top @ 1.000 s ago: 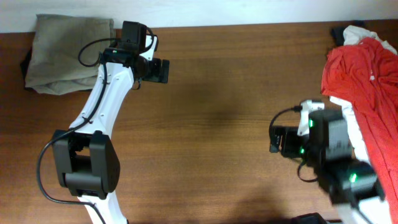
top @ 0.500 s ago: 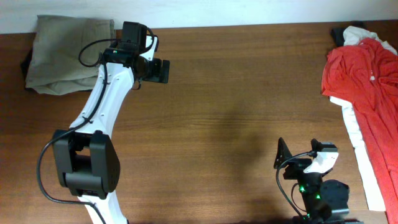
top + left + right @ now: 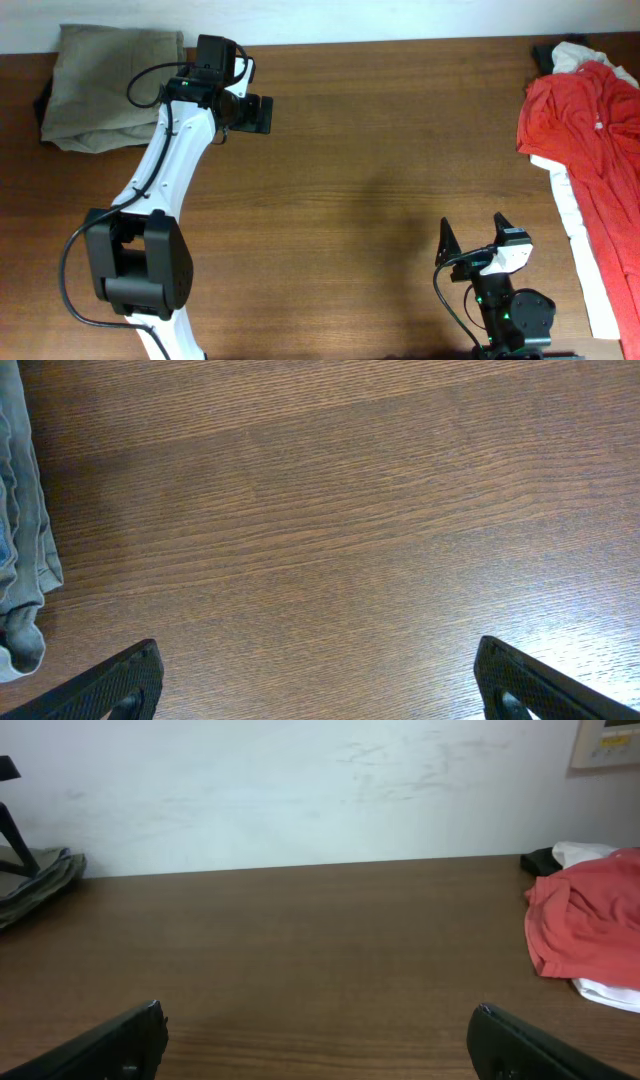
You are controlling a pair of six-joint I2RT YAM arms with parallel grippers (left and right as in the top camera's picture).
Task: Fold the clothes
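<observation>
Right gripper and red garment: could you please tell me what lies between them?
Bare table and a strip of the white garment separate right gripper from red garment, shown overhead.

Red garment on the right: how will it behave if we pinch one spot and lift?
Probably floppy: the red garment lies in soft rumpled folds, so one pinch would likely lift a drooping bunch, not a flat sheet. It looks thin, so likely light. It overlaps the white garment, so dragging may pull that along.
</observation>
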